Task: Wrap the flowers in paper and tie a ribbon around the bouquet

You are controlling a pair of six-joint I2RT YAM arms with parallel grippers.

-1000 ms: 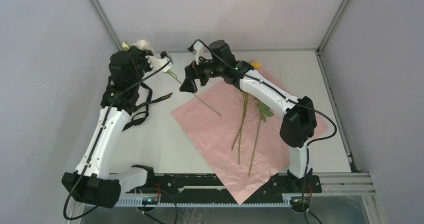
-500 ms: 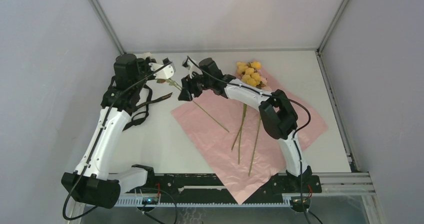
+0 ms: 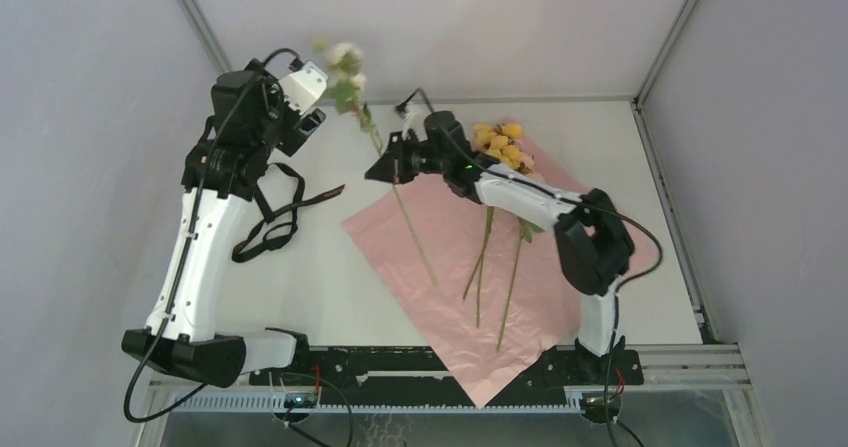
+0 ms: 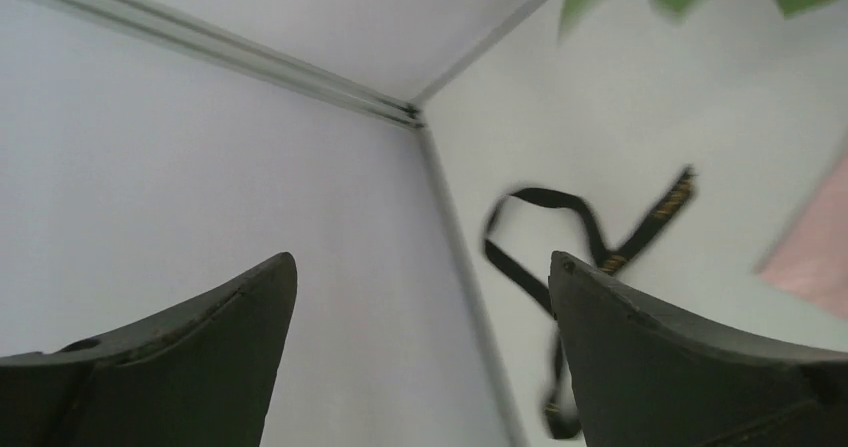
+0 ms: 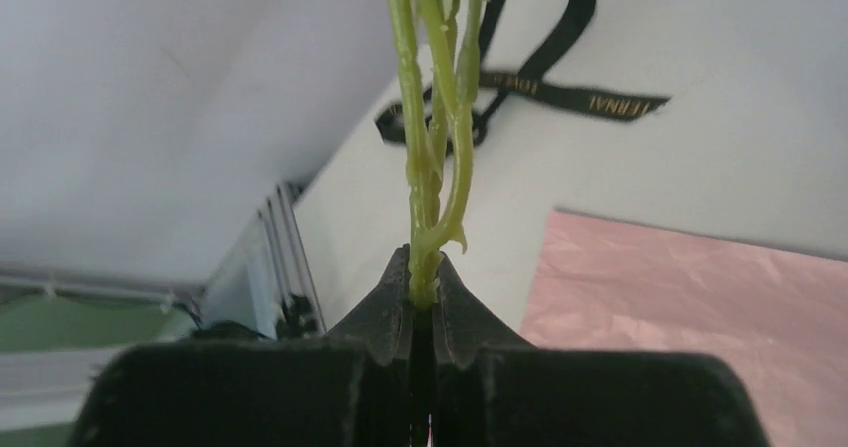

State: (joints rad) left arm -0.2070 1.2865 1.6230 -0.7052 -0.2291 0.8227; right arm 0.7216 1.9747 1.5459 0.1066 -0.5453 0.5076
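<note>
The paper [image 3: 450,317] is pink, ribbon [image 5: 590,97] black with gold lettering, stem [image 5: 430,252] green, blooms [image 3: 500,144] white, yellow and pale pink.

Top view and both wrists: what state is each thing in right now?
Left pincer: open, empty.
Right pincer: shut on white-bloom spray.
White-bloom spray: held by its stem, blooms raised.
Paper: spread flat, pink face up.
Yellow sprays: lying on the paper.
Ribbon: lying loose, untied.

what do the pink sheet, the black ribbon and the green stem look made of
Paper: thin pink sheet, crinkled with a faint sheen, likely tissue or film. Ribbon: flat black woven-looking fabric, gold lettering. Stem, clamped in the right tool: smooth, even green with small nubs, probably plastic, though real cannot be excluded.
</note>
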